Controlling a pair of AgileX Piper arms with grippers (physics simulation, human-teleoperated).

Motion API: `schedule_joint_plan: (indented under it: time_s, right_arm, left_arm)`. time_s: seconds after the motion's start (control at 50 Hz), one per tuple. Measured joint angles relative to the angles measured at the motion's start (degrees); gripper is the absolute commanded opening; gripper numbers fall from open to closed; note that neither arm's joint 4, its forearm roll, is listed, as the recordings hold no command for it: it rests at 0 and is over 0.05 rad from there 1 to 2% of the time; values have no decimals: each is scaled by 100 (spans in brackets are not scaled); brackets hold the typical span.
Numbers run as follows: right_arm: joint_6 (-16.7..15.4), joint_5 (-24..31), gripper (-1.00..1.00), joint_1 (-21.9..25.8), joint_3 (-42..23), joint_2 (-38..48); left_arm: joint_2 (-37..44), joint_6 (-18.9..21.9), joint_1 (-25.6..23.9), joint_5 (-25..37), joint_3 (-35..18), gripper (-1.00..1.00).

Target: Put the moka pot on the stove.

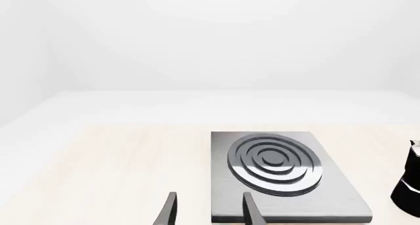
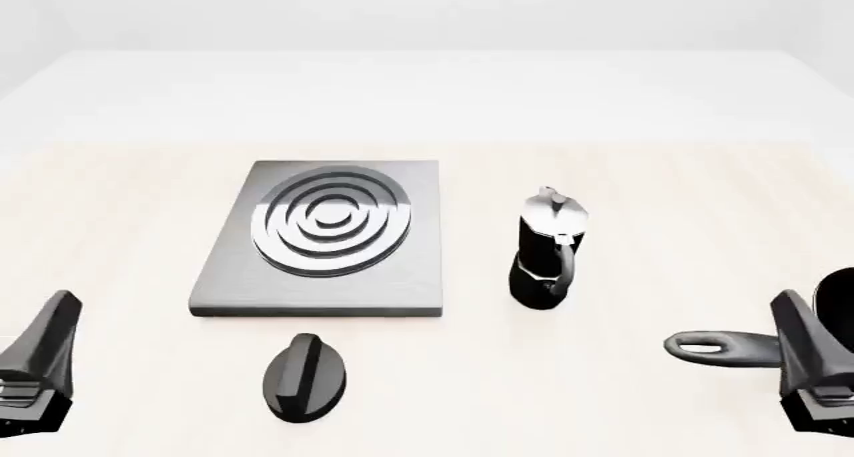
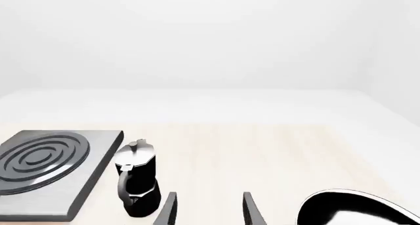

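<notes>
The small black faceted moka pot [image 2: 547, 252] stands upright on the pale wooden table [image 2: 641, 177], just beside the right edge of the flat square grey metal stove [image 2: 327, 237] but apart from it. Its body narrows at the waist, then widens again to a heavier base; a shiny silver lid with a small knob caps it, and a black curved handle loops down the side facing the arms. In the right wrist view the moka pot [image 3: 136, 183] sits ahead of the right gripper [image 3: 208, 210] and off toward the other arm's side, close to its fingers, with the stove [image 3: 52, 171] beyond it on that same side. The right gripper's two dark fingers stand parted with only bare table between them, holding nothing. A black pan with a long handle [image 2: 747, 345] lies right next to this gripper, on its outer side.

The left gripper [image 1: 208, 212] likewise has its fingers spread and empty, and the near edge of the stove [image 1: 282, 176], with its shiny concentric ring burner, lies directly ahead of it. The moka pot [image 1: 410, 183] is cut off at that picture's edge, past the stove. A black oval knob [image 2: 304, 375] rests on the table in front of the stove, between the two grippers and nearer the left one.
</notes>
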Motion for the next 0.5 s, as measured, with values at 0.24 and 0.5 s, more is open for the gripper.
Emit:
schedule_joint_plan:
  time_s: [0.24, 0.5]
  right_arm:
    - [-23, -10, 100, 20, -24, 89]
    - [-32, 59, 100, 164, -105, 89]
  left_arm:
    - [0, 0, 0, 0, 0, 100]
    - [0, 0, 0, 0, 0, 100]
